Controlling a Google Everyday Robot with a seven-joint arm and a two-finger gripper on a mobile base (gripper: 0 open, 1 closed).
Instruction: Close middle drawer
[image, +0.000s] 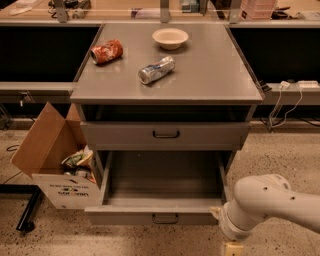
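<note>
End effector (233, 248) low, pointing down, just right of middle drawer

The white arm (280, 200) enters from four o'clock, its wrist (236, 226) turned downward. The gripper (233, 248) hangs at five o'clock, mostly cut off below.

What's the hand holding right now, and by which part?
Nothing that shows: the hand sits at the picture's bottom edge, mostly cut off, right of the open middle drawer and clear of its loop handle.
</note>
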